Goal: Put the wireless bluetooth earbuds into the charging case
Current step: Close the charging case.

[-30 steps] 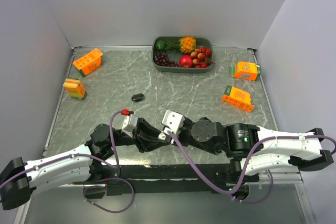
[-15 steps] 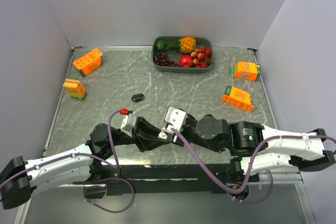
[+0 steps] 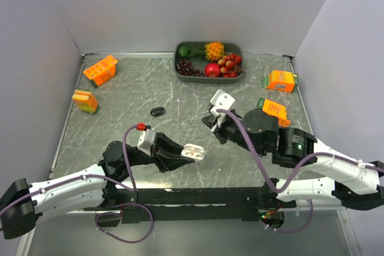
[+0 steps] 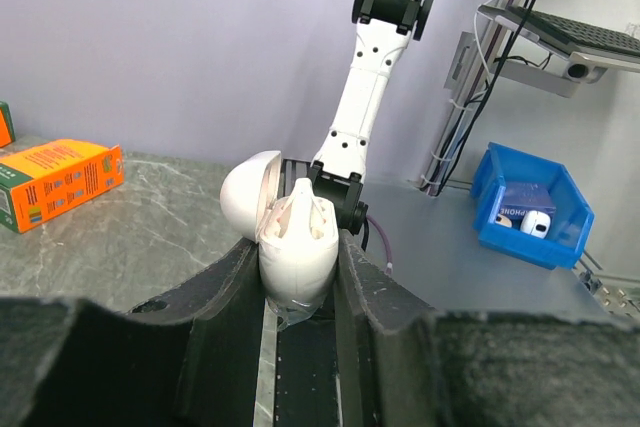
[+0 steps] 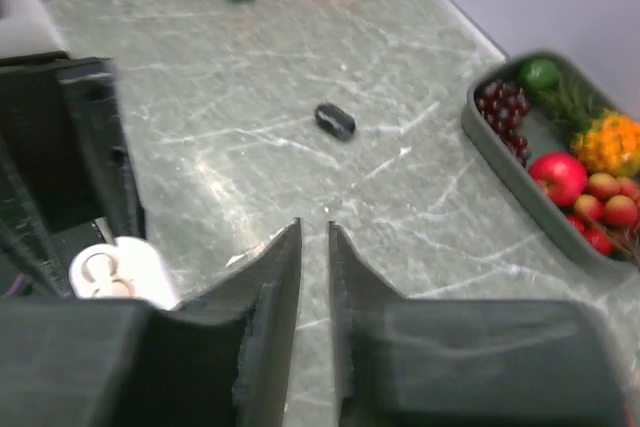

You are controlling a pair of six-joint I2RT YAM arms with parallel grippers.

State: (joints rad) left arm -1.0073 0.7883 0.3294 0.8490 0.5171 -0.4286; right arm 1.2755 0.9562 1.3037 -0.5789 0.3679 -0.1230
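Note:
My left gripper [image 3: 187, 153] is shut on a white charging case [image 3: 194, 151] and holds it above the table's near middle. In the left wrist view the case [image 4: 295, 267] stands upright between the fingers [image 4: 375, 297], with its lid [image 4: 250, 187] swung open to the left. Round pale shapes show in its wells [image 5: 100, 269]; I cannot tell if they are buds. A black oval object lies alone on the marble, ahead of my right gripper [image 5: 315, 227]. My right gripper [image 3: 208, 120] hovers up and right of the case, its jaws a narrow slit apart with nothing between them.
A grey tray [image 3: 179, 67] of fruit stands at the back middle. Orange cartons lie at the left [image 3: 100, 70] [image 3: 85, 101] and the right [image 3: 281, 80] [image 3: 271, 111]. A blue bin [image 4: 530, 207] sits off the table.
My right gripper has pulled back from the case, up and to the right, and its jaws have narrowed. The left gripper and the case have stayed put.

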